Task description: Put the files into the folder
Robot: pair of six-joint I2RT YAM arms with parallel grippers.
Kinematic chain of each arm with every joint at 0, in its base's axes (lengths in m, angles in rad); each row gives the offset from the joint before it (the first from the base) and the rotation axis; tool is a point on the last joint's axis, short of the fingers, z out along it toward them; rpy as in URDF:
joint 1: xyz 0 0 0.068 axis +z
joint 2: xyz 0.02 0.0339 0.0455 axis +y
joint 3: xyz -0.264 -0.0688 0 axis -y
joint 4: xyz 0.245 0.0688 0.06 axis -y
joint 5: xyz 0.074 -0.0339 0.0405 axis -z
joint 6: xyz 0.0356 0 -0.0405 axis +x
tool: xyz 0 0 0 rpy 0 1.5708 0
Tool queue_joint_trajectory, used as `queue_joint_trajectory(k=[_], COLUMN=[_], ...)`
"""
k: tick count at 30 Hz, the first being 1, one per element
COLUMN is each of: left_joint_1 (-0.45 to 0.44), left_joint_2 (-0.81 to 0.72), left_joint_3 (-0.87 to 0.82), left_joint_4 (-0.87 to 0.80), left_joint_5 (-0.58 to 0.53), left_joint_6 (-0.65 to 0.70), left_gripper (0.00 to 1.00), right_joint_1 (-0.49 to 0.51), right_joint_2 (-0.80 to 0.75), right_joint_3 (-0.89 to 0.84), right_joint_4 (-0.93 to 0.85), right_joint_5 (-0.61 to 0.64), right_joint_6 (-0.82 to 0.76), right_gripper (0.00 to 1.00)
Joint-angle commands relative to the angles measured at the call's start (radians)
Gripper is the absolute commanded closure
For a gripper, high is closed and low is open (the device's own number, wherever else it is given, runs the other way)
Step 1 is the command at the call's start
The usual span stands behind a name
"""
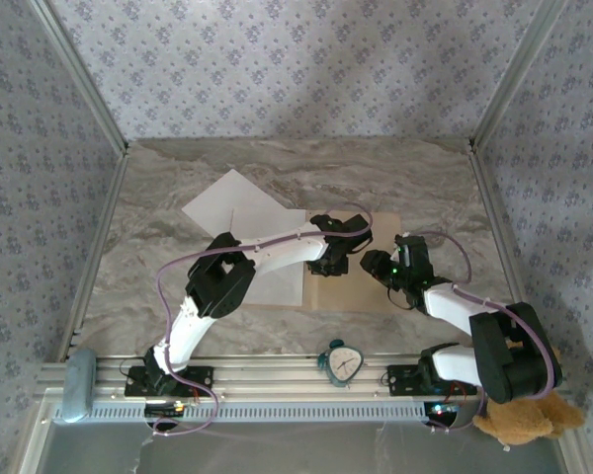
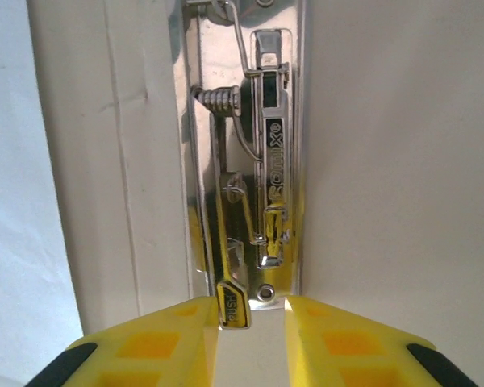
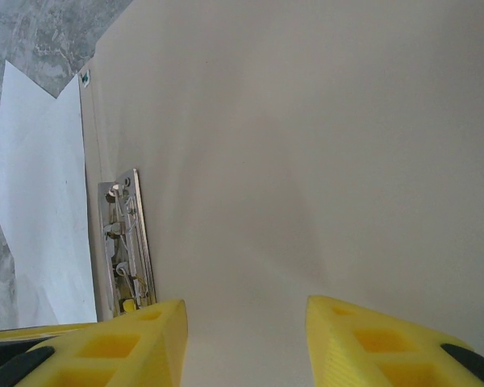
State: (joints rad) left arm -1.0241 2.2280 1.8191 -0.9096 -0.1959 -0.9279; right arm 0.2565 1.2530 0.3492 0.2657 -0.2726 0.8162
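The tan folder (image 1: 368, 288) lies open on the marble table, its pale inner cover (image 3: 306, 145) facing up. Its metal clip (image 2: 254, 161) runs along the spine. My left gripper (image 2: 252, 310) hovers right over the clip's near end, jaws slightly open. The clip's push tab (image 2: 232, 306) sits in the gap against the left finger. My right gripper (image 3: 246, 310) is open just above the right inner cover, with nothing between its fingers. The files are white sheets: one (image 1: 235, 202) lies skewed to the folder's left, another (image 1: 280, 284) partly under my left arm.
A mint alarm clock (image 1: 342, 362) stands at the near edge between the arm bases. A teddy bear (image 1: 522, 420) sits by the right base and a grey object (image 1: 76, 385) at the near left corner. Wallpapered walls close in three sides.
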Motion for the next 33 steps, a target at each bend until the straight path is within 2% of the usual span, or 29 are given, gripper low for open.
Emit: queue_joint_trajectory(k=[1,11,24,33], left_joint_1=[-0.010,-0.009,-0.008,-0.008], left_joint_2=[0.009,0.021,0.030,0.036], left_joint_3=[0.024,0.016,0.008,-0.010], left_joint_4=[-0.052,-0.032,-0.021,0.005], left_joint_5=[-0.025,-0.014,-0.012,0.001], left_joint_6=[-0.003,-0.002,-0.005,-0.011], left_gripper=[0.71,0.81,0.82,0.87], right_joint_1=[-0.004,-0.004,-0.004,-0.004], right_joint_2=[0.004,0.005,0.006,0.035], right_joint_3=[0.009,0.008,0.007,0.020], right_joint_4=[-0.014,-0.017,-0.019,-0.024], right_joint_5=[0.018,0.017,0.019,0.012], right_joint_6=[0.006,0.008,0.008,0.010], right_gripper=[0.56,0.56,0.56,0.56])
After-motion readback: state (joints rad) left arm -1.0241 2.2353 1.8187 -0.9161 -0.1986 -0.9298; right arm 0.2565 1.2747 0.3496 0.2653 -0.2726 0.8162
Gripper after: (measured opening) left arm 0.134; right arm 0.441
